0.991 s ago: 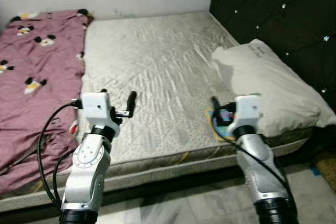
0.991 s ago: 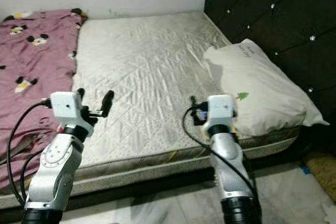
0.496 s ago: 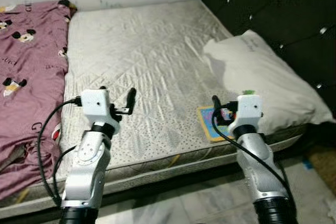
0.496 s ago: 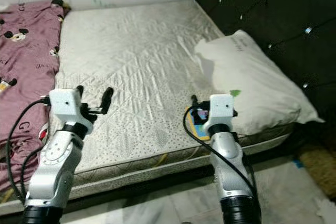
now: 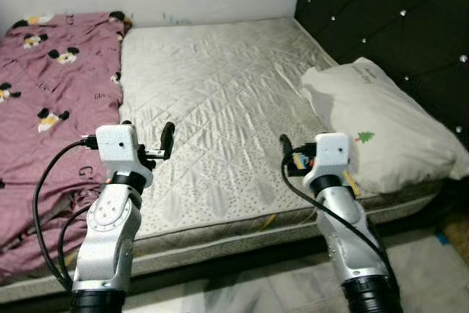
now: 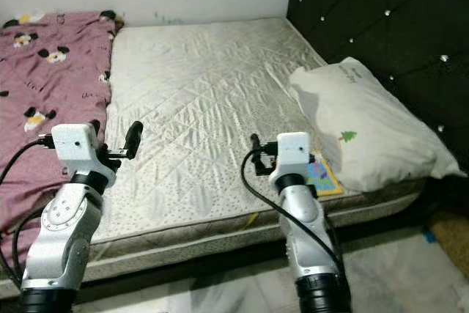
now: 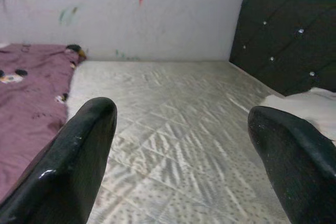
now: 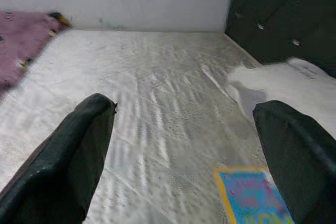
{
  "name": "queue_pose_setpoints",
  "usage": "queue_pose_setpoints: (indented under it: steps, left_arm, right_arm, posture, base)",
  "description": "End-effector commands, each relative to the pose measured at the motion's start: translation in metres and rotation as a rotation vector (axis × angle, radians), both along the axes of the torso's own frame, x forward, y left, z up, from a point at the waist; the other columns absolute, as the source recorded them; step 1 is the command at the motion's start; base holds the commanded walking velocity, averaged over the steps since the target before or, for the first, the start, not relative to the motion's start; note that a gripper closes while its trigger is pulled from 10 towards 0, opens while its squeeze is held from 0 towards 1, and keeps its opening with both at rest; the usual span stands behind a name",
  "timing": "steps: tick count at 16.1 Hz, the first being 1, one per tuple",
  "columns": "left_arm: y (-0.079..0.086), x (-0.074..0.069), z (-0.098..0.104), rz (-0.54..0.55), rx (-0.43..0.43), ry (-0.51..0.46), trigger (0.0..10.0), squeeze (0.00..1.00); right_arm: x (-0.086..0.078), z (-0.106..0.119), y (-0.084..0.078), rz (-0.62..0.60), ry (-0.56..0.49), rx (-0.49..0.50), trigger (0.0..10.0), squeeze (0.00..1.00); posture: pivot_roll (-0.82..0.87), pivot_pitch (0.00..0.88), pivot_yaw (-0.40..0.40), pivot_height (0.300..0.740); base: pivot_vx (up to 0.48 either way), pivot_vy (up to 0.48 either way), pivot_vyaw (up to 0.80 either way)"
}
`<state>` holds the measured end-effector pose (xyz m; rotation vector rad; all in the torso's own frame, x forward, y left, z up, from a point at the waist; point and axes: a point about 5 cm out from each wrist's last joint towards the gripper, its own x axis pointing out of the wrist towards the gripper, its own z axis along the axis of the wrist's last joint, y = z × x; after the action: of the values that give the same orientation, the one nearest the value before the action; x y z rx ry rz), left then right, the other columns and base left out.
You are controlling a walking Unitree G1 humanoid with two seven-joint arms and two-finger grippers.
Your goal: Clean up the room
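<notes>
The right gripper point(image 8: 178, 156) has its fingers point(image 8: 68, 156) wide apart and empty, held above the front edge of the mattress point(image 5: 220, 108), and just ahead of it lies a book point(image 8: 252, 198), flat, with a yellow border and a bright blue cover. In the right eye view the book point(image 6: 322, 174) sits at the near corner of the bed, beside the pillow point(image 6: 366, 130), clear of it. The left gripper point(image 7: 184, 145) is likewise spread open and empty over the bare mattress, with the pink blanket point(image 5: 51, 100) bunched along the bed's left side.

The step in hand looks like moving along the bed with both grippers held up and open, not picking the book up. A thin flat thing on a soft mattress gives little to pinch, so the fingers would do well to come in low at the exposed near edge, one finger pressing into the quilting to slip beneath the cover, then close. Drawing it toward the robot, away from the pillow, should leave the pillow undisturbed. The blanket needs straightening too, work better suited to the left arm
</notes>
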<state>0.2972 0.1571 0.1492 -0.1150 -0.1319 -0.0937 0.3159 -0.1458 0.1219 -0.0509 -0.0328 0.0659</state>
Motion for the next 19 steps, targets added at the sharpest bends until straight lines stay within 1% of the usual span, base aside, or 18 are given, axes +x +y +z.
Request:
queue_pose_setpoints:
  steps: [1, 11, 18, 19]
  left_arm:
    - [0.0021, -0.0006, -0.0031, 0.007, 0.011, 0.019, 10.0, 0.00]
    - [0.0026, 0.0000, -0.0024, 0.012, 0.011, 0.012, 10.0, 0.00]
    - [0.0009, -0.0014, 0.0002, -0.015, 0.030, -0.016, 10.0, 0.00]
    - [0.0006, -0.0016, 0.0003, -0.020, 0.029, -0.017, 10.0, 0.00]
  right_arm:
    - [0.0005, 0.0008, 0.0001, -0.002, 0.001, 0.012, 10.0, 0.00]
    - [0.0022, 0.0006, 0.0003, 0.003, 0.002, 0.006, 10.0, 0.00]
    - [0.0025, 0.0002, 0.0012, 0.009, 0.002, 0.003, 10.0, 0.00]
    - [0.0024, 0.0001, 0.0013, 0.009, 0.002, 0.003, 10.0, 0.00]
  posture:
    - [0.01, 0.095, 0.005, 0.740]
    - [0.01, 0.088, 0.003, 0.740]
    - [0.01, 0.083, 0.003, 0.740]
    - [0.01, 0.083, 0.003, 0.740]
  base:
    - [0.000, 0.472, 0.00]
    - [0.000, 0.471, 0.00]
    - [0.000, 0.000, 0.00]
    - [0.281, 0.000, 0.00]
